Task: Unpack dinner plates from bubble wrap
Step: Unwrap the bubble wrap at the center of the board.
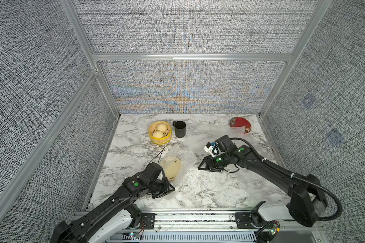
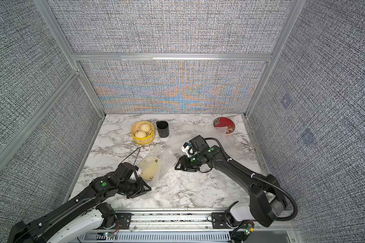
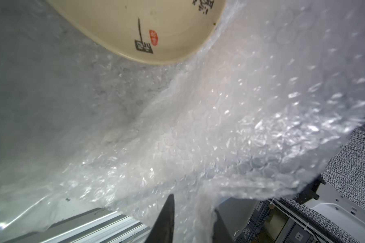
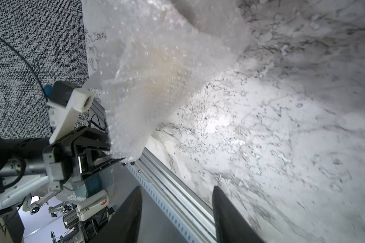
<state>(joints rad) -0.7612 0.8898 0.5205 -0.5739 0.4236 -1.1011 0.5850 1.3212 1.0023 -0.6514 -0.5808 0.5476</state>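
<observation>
Bubble wrap (image 1: 188, 161) mid-frame beneath cream plate (image 1: 171, 169), our left gripper (image 3: 193, 201) jaws parted astride its edge, our right gripper (image 4: 177, 187) jaws apart, empty

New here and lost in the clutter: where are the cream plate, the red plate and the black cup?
cream plate (image 1: 170, 168), in a top view, on its pale middle.
red plate (image 1: 241, 124), in a top view, on its red centre.
black cup (image 1: 180, 132), in a top view, on its outer wall.

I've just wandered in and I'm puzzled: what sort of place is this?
Probably a robot test booth: grey fabric wall panels in aluminium framing enclose a marble-patterned tabletop with two black robot arms.
</observation>
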